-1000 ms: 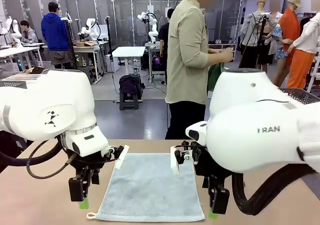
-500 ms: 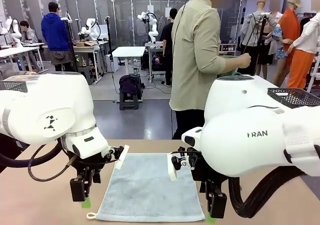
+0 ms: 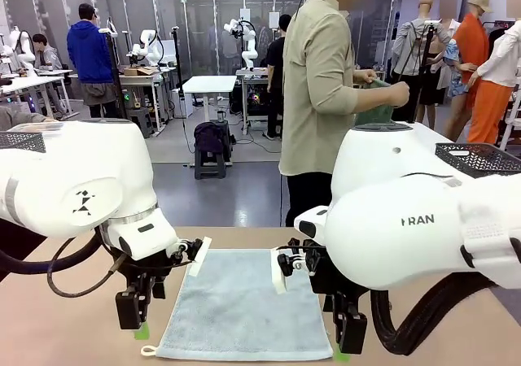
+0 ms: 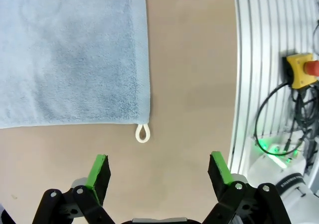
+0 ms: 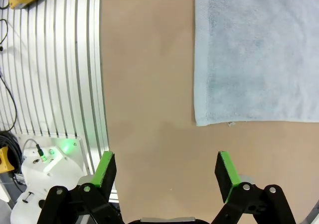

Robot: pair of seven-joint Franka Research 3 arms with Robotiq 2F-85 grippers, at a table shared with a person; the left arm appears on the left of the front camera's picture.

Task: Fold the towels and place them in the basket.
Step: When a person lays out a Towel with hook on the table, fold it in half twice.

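1. Since a second ago, the person [image 3: 321, 98] has stepped a little toward picture right and raised a green towel [image 3: 376, 110] to chest height. The right arm [image 3: 423, 228] has eased slightly toward the middle.
2. One tan table [image 3: 65, 325] carries everything near the camera.
3. Two white arms reach in. The right one bears the only legible print, dark letters "RAN", with the letter before them cut off. The left arm [image 3: 73, 179] shows a small black mark, no words.
4. One person stands at the far side, side-on, both hands on the green towel.
5. One blue towel [image 3: 244, 305] lies flat and unfolded on the table between the grippers, touched by neither.
6. One dark mesh basket [image 3: 480, 156] sits behind the right arm; its contents are hidden. A similar mesh edge [image 3: 20, 141] peeks over the left arm; I cannot tell whether it is a second basket.
7. Left gripper [image 4: 159, 167] hangs above bare table just off the towel's loop corner, jaws wide, holding nothing.
8. Right gripper [image 5: 167, 167] hangs just off the other near corner, jaws wide, holding nothing.
9. Two yellow stop buttons with red caps, one [image 4: 300, 69] by each arm's base.
10. One cream loop [image 4: 142, 133] sticks out from the blue towel's corner.
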